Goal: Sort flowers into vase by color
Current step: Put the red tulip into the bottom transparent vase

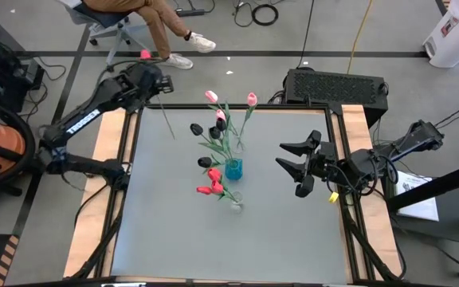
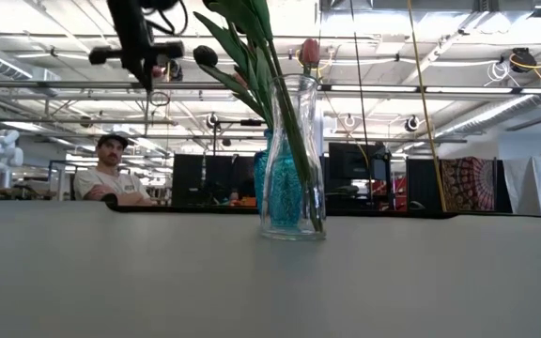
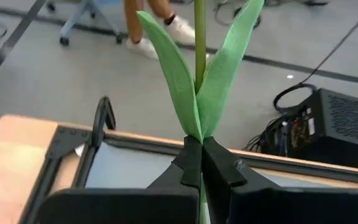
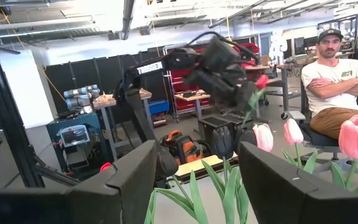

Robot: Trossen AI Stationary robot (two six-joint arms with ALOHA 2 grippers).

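Observation:
My left gripper [image 1: 154, 80] is over the table's far left corner, shut on a tulip with a red head [image 1: 144, 54]. It shows high up in the low view [image 2: 145, 52]. A blue vase [image 1: 233, 169] and a clear glass vase [image 1: 236, 203] stand mid-table, the clear one nearer [image 2: 291, 160]. Tulips stand in them by their stems: pink heads [image 1: 211, 96], black heads [image 1: 196, 128] and red heads [image 1: 205, 190] fan toward the left and far side. My right gripper [image 1: 293, 163] is open, to the right of the vases, pointing at them [image 4: 194, 180]. My left gripper pinches the tulip's green stem between its two fingers, just below where the two leaves branch [image 3: 199, 138]. The fingers lie across the stem and point toward the far edge. The tulip is lifted clear, its head beyond the far edge and its lower stem end [image 1: 172, 132] over the table.
A black box [image 1: 337, 86] sits behind the table's far right edge. A seated person [image 2: 111, 174] is beyond the far edge, feet near the far left corner [image 1: 190, 44]. Bare grey tabletop [image 1: 237, 247] lies on the near side of the vases.

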